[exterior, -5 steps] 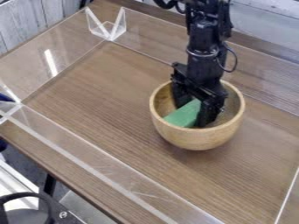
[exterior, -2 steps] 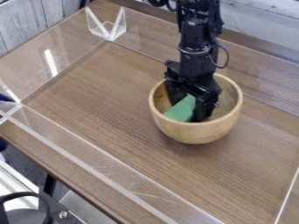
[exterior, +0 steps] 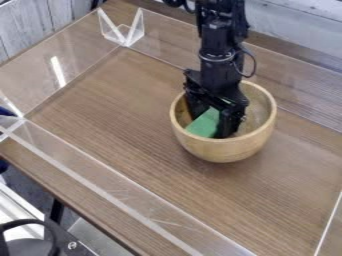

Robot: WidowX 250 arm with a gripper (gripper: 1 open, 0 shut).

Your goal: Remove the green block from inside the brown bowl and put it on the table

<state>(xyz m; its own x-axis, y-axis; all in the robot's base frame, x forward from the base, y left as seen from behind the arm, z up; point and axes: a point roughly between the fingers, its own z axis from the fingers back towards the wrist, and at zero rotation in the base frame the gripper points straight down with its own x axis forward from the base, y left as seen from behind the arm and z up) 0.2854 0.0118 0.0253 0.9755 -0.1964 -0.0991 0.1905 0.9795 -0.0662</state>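
The black robot arm (exterior: 219,30) reaches down into the brown bowl (exterior: 223,147), and its gripper (exterior: 211,118) is inside the rim. The two fingers of the gripper stand apart, one from the other. The green block (exterior: 203,124) lies inside the bowl, at the side near the left of the view, and the gripper covers a part of it. Whether the fingers touch the block, one cannot tell. The bowl stands on the wooden table (exterior: 120,130).
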